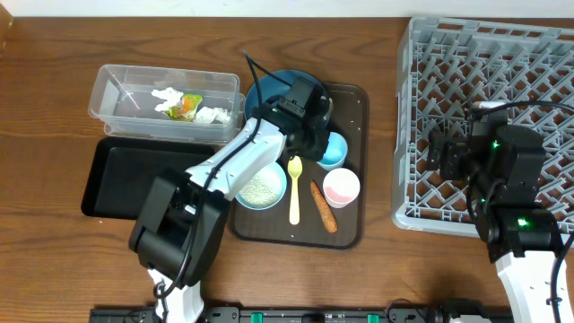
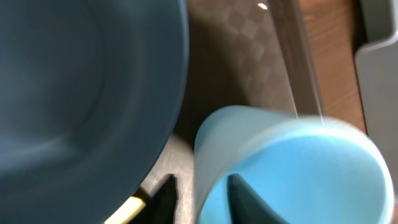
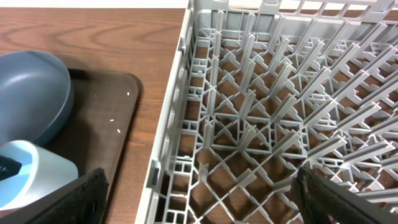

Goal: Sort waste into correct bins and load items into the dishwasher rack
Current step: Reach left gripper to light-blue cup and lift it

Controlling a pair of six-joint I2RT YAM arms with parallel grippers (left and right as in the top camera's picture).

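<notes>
Left end effector (image 2: 202,190) straddles rim of light blue cup (image 2: 298,168), can't tell if clamped; w/ a weak one-wall pinch it could slip onto dark blue plate (image 2: 81,93) alongside.

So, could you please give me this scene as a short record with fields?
Left gripper: straddles the light blue cup's rim; grip unclear
Right gripper: open, above the rack
Clear tub: tissue and wrapper inside
Brown tray: plate, bowl with rice, spoon, carrot stick, pink cup
Rack: no dishes visible
</notes>
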